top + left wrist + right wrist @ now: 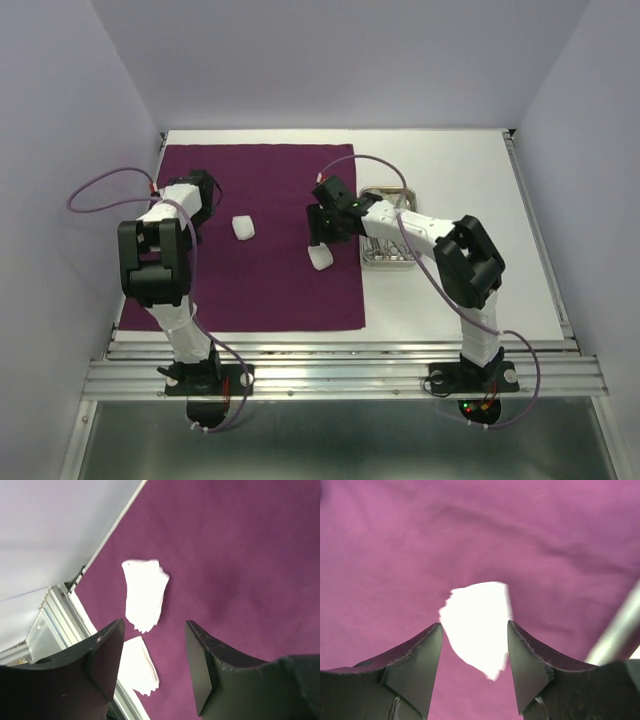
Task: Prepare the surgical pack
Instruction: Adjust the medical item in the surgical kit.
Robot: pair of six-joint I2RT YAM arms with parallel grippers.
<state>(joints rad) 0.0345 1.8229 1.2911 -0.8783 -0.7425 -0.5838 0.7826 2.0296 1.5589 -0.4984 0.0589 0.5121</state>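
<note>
A deep-purple drape (pixel 270 290) lies flat over the left half of the table. At least four white gauze pads rest on it, two near its left edge, one (pixel 243 227) mid-cloth and one (pixel 320 258) toward its right side. My right gripper (pixel 474 624) hovers open right over a gauze pad (pixel 475 605), its fingers either side of it; from above this gripper (pixel 320 240) sits just behind that pad. My left gripper (pixel 154 625) is open and empty above the drape (pixel 240 555). Ahead of it lie two gauze pads, one (pixel 145 595) in full view and one (pixel 142 667) partly behind the left finger.
A small steel tray (pixel 372 258) with metal instruments sits on the white table just right of the drape, under the right arm. The left wrist view shows the drape's edge, a metal rail (pixel 60 620) and the lavender wall close by.
</note>
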